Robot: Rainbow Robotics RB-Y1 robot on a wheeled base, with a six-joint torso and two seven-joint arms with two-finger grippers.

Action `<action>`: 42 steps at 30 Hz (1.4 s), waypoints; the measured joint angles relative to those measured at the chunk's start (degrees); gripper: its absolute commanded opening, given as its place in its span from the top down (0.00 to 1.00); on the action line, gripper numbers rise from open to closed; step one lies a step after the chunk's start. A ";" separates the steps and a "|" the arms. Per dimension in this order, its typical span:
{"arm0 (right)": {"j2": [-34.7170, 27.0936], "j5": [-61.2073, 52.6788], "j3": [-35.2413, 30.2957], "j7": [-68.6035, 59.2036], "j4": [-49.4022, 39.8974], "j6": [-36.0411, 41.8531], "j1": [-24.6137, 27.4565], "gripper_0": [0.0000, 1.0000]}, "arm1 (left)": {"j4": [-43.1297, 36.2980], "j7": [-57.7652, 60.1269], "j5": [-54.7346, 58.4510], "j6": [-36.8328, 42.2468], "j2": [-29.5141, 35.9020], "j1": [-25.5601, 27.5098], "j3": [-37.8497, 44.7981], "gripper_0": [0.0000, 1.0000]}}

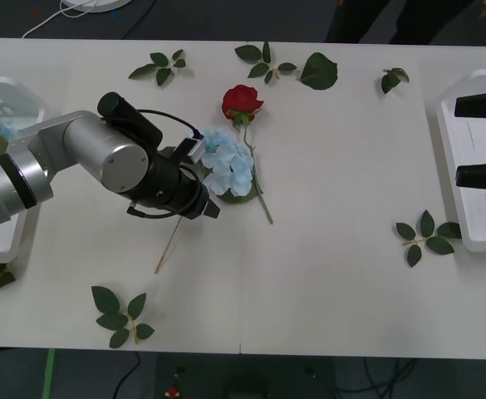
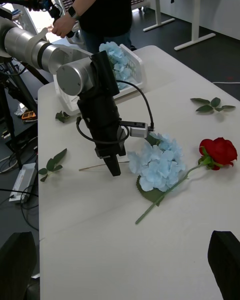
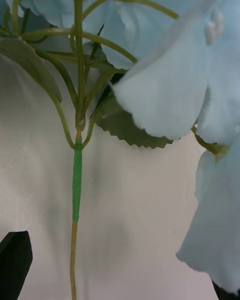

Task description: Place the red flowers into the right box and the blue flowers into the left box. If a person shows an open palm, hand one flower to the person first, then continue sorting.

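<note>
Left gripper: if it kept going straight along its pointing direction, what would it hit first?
Probably the blue flower's stem: the open left gripper points down, straddling it just above the table.

A white table (image 1: 326, 291) spans the front view, a seam running down its middle. Beyond its 12 o'clock edge lies dark grey floor (image 1: 209, 21) with a white cable (image 1: 47, 25) at 11 o'clock. In the right wrist view, white desks (image 2: 187, 0) on metal legs stand at 1 o'clock on the same dark carpet; daylight enters at 11 o'clock.
</note>
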 measured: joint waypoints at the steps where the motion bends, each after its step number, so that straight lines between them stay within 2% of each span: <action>1: 0.00 0.00 0.00 0.00 0.00 0.00 0.00 0.00 | 0.01 0.00 -0.06 -0.25 0.00 0.00 -0.13 0.00; 13: 0.00 0.00 0.00 0.00 0.00 0.00 0.00 0.00 | 1.08 -0.02 -0.44 -3.03 -0.06 -0.05 -3.89 0.01; 14: 0.00 0.00 0.00 0.00 0.00 0.00 0.00 0.00 | 1.26 -0.02 -0.45 -3.03 -0.08 -0.05 -3.92 0.20; 16: 0.00 0.00 0.00 0.00 0.00 0.00 0.00 0.00 | 1.47 -0.03 -0.51 -3.04 -0.12 -0.06 -3.94 0.82; 17: 0.00 -0.01 0.00 0.00 0.00 0.00 0.00 0.00 | 1.52 -0.06 -0.57 -3.04 -0.13 -0.06 -3.95 1.00; 42: 0.00 -0.01 0.00 0.00 0.00 0.00 0.00 0.00 | 2.17 -3.54 -0.98 -3.30 -0.39 -0.43 -3.96 1.00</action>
